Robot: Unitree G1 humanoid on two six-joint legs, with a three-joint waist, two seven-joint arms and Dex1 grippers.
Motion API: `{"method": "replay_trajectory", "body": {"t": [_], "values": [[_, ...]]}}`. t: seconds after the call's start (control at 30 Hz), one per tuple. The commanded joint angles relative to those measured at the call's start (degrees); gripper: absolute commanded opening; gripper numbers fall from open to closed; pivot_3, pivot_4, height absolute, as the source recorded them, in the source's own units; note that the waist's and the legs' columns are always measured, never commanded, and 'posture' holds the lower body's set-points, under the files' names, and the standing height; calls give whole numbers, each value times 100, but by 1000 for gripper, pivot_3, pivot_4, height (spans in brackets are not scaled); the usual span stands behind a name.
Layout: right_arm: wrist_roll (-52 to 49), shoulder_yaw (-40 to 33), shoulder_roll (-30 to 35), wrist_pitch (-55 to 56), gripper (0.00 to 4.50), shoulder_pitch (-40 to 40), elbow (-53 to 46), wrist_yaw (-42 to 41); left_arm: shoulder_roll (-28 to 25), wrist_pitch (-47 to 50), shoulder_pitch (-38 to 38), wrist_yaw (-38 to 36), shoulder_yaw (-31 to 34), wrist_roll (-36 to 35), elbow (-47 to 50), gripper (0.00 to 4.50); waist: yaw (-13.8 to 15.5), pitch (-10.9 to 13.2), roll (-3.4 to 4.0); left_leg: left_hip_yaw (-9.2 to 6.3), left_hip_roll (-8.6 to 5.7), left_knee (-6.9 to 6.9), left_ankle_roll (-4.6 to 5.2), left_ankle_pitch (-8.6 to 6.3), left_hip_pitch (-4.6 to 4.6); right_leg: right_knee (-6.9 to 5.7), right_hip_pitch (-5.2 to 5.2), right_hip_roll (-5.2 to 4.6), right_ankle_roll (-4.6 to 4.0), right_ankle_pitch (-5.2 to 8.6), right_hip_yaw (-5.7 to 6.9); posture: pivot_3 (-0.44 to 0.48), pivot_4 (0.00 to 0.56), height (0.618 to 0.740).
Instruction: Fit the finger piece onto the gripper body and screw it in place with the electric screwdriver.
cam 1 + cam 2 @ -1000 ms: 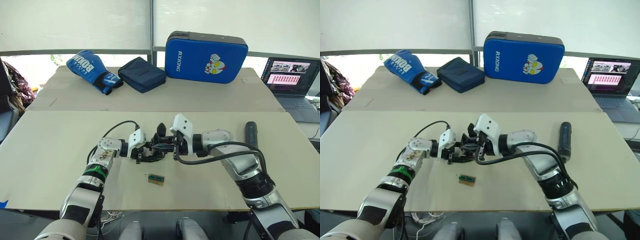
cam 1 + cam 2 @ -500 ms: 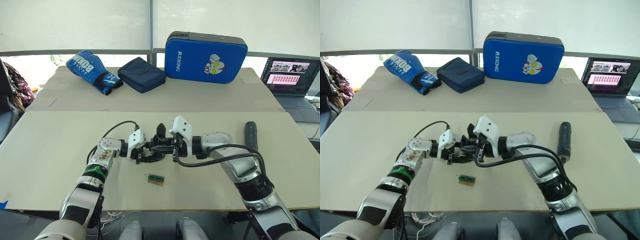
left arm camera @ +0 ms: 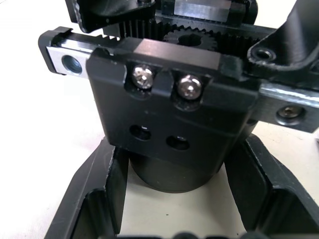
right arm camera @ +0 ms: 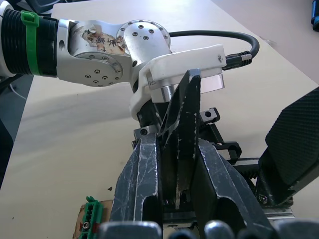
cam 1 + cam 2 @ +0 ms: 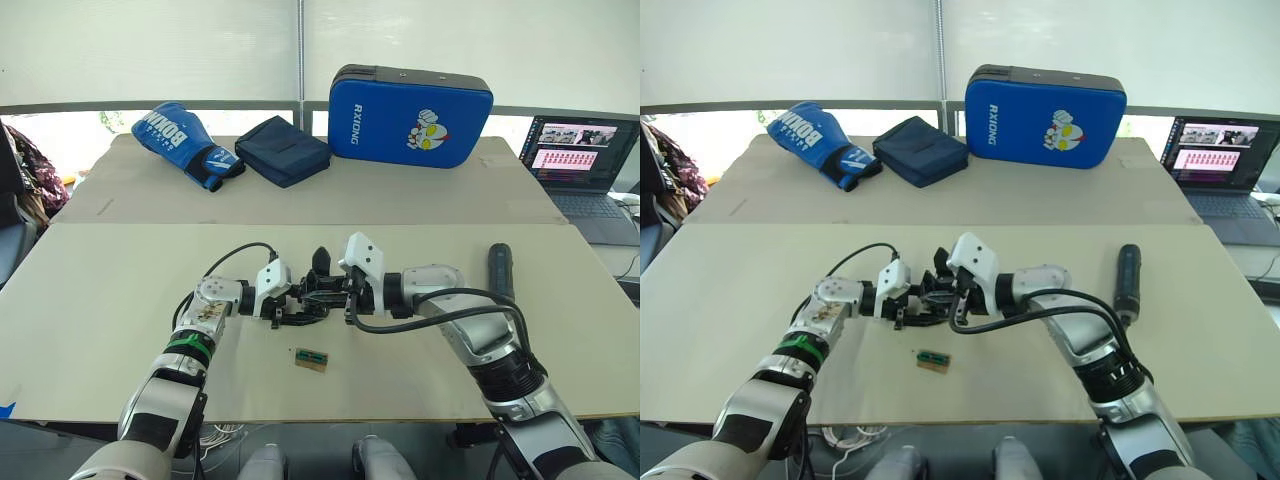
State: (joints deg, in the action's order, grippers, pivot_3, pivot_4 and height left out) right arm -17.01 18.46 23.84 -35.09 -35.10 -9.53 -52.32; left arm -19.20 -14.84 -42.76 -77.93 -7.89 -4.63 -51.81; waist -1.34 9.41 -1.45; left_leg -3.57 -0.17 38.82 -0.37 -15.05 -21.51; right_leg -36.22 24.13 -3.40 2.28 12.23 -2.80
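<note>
Nothing on the surface (image 5: 110, 300) had shifted noticeably over the last second; both arms held nearly the same pose, the right one only slightly resettled.

Nearest us lay the small green-and-tan block (image 5: 312, 359), apart from the work. Just behind it, the left tool (image 5: 283, 307) was closed around the round base of the gripper body (image 3: 169, 124), one finger (image 3: 94, 194) on each side of the base, steadying it on the surface. The right tool (image 5: 340, 295) was clamped on the finger piece (image 4: 180, 124), holding it upright by its lower half, right against the gripper body.

We judged the finger piece light, stiff and smooth, liable to twist in the grip if pushed off-axis; holding it by its flat faces near the wide end seemed best, leaving the mounting end free. It looked flat, black, scuffed, tapering to a point. The gripper body showed a black block with two bright screws, a toothed rack and a gear on top, with one pointed finger already upright. We took it as rigid, with weight enough to sit steady, best held low at the base.

Farther right, the electric screwdriver (image 5: 501, 270) lay untouched, well apart from both tools. Beyond it stood a laptop (image 5: 581, 160); at the far edge were a blue pad (image 5: 410, 100), a dark pouch (image 5: 284, 148) and a boxing glove (image 5: 185, 140).
</note>
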Motion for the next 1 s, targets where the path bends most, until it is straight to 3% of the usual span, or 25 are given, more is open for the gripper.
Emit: {"method": "replay_trajectory", "body": {"t": [0.03, 0.07, 0.37, 0.63, 0.77, 0.8, 1.0], "values": [[-97, -87, -98, 416, 410, 32, -83, -157, -73, 94, 146, -87, -105, 98, -10, 2287, -13, 0, 0, 0, 0, 0, 0, 0, 0, 0, 1, 0, 0, 0, 0, 0, 150, 740], [-78, -107, -110, 628, 1460, 11, -131, -204, -76, 95, 150, -83, -105, 96, -8, 2287, -15, 0, 0, 0, 0, 0, 0, 0, -1, -1, 3, 1, 0, 0, 0, 0, 150, 740], [-219, -404, -170, 1450, 4476, 72, -195, -456, -84, 124, 156, -49, -65, 56, -7, 2287, -27, 0, 0, 0, 0, 0, 0, 0, -4, 0, 4, 1, 0, 0, 0, 0, 150, 740], [-713, -1004, -170, 1766, 4476, 363, -715, -438, -111, 499, 252, 0, 89, -142, 197, 2287, -44, 0, 0, -1, 1, -1, 0, 0, -5, 1, 5, 0, 0, 0, -1, 0, 150, 740], [-946, -1261, -34, 1628, 4500, 604, -1193, -332, -149, 543, 311, 38, 136, -222, 346, 4238, -72, 1, 0, -1, 1, -2, 0, 0, -5, 1, 5, 0, 0, 0, 0, 0, 150, 740], [-1011, -1317, 8, 1581, 4500, 663, -1313, -302, -172, 560, 329, 27, 150, -243, 388, 4469, -76, 0, 0, -1, 1, -2, 0, 0, -5, 1, 6, 0, 0, 0, -1, 0, 150, 740], [-1360, -1665, 417, 1287, 4500, 1004, -1860, -169, -408, 625, 497, -37, 294, -373, 654, 4469, -101, 1, -1, -1, 2, -3, 0, 0, -3, 0, 5, 1, 0, 0, -1, 0, 150, 740]]}}
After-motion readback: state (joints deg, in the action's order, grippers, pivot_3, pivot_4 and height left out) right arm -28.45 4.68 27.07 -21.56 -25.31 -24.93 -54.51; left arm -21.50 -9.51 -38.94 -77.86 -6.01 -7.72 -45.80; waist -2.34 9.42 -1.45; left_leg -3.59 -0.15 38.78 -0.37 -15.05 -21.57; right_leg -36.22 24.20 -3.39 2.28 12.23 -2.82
